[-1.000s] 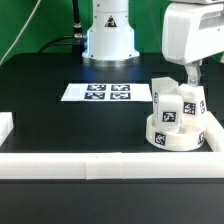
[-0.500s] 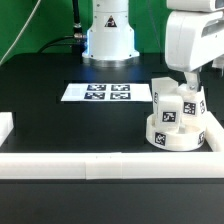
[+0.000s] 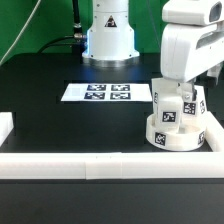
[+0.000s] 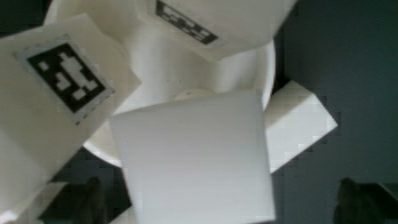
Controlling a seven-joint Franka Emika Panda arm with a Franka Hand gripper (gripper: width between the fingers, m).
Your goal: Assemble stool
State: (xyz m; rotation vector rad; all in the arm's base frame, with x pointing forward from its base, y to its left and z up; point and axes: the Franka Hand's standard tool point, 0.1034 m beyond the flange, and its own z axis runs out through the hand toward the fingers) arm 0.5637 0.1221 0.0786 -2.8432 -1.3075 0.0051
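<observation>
The white round seat [image 3: 170, 136] lies at the exterior view's right, close to the front rail. White blocky legs with tags [image 3: 168, 108] stand upright on it, close together. My gripper [image 3: 184, 84] hangs straight over the legs, and its fingertips show below the hand, by the leg tops. In the wrist view, the top of one leg [image 4: 187, 150] sits between my dark fingers [image 4: 71, 200], with a gap on each side. My gripper [image 4: 214, 205] is open and holds nothing. Two more tagged legs [image 4: 71, 75] show beside it.
The marker board [image 3: 97, 92] lies flat at the table's middle. A long white rail [image 3: 90, 166] runs along the front edge, with a short piece [image 3: 5, 125] at the exterior view's left. The robot base [image 3: 108, 35] stands at the back.
My hand has come down and shifted slightly toward the exterior view's left, from above and beside the legs to right over them. The seat and legs have not moved.
</observation>
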